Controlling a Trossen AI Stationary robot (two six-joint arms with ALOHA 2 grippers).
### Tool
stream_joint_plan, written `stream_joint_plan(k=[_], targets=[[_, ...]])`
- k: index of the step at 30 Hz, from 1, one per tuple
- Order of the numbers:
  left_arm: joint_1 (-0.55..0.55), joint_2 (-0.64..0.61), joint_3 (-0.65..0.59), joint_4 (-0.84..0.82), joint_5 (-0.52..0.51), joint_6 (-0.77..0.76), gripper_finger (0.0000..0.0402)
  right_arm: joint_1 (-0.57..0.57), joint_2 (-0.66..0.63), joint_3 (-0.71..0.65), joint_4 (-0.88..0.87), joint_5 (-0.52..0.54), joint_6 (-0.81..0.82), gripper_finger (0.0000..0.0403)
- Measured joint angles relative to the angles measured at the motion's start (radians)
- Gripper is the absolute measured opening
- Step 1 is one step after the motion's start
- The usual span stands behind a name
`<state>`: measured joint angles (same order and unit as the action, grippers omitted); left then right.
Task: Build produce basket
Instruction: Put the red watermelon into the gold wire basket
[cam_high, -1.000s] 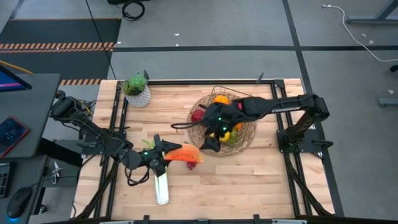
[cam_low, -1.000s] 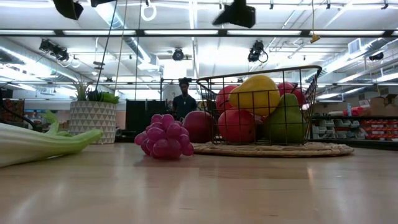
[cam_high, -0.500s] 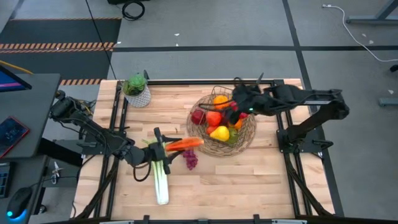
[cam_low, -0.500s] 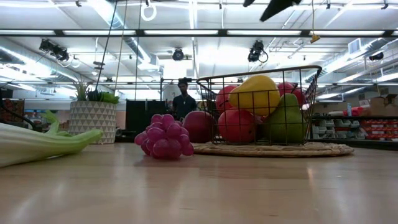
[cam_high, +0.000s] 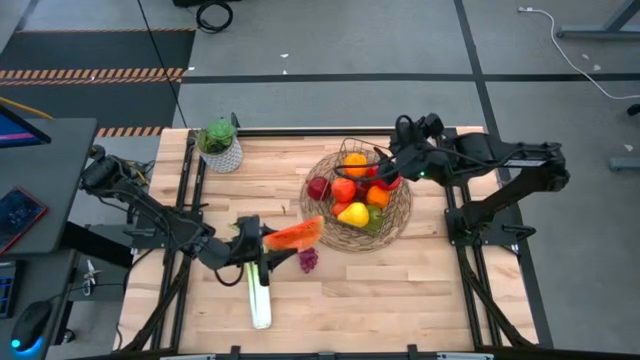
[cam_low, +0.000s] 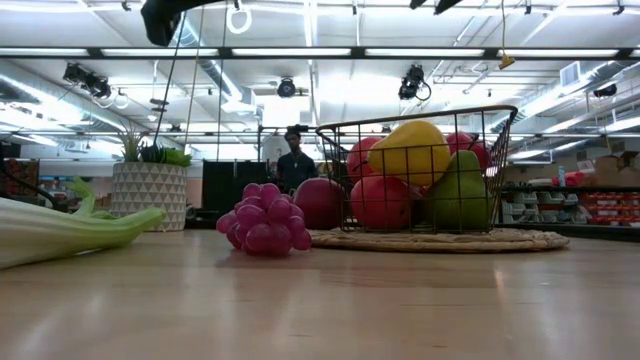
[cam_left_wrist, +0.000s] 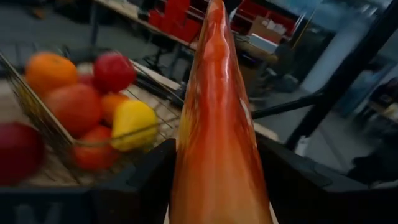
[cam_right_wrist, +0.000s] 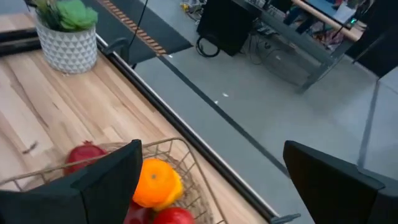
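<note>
watermelon slice between left jaws

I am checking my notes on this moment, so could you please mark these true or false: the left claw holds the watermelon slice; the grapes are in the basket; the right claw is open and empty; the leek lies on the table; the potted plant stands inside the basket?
1. The left claw holds the watermelon slice. True.
2. The grapes are in the basket. False: they lie on the table, just outside the basket's rim.
3. The right claw is open and empty. True; it is above the basket's far edge.
4. The leek lies on the table. True.
5. The potted plant stands inside the basket. False: it stands apart at the table's far left corner.
</note>
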<state>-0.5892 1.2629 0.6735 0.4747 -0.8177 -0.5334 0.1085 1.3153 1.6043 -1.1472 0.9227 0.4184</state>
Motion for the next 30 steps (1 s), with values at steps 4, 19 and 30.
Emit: stream_joint_plan(k=[4,19,30], targets=[[0.001,0.0,0.0,-0.001,0.054,-0.111,0.0227,-0.007,0.009,-0.009,0.008,0.001,-0.033,0.0393],[0.0,0.0,0.001,0.0,0.169,-0.74,0.0229,-0.008,0.009,-0.054,0.052,0.012,-0.218,0.0393],[0.001,0.0,0.001,0.002,0.171,-1.464,0.0229,-0.008,0.009,-0.054,0.052,-0.143,-0.22,0.0393]])
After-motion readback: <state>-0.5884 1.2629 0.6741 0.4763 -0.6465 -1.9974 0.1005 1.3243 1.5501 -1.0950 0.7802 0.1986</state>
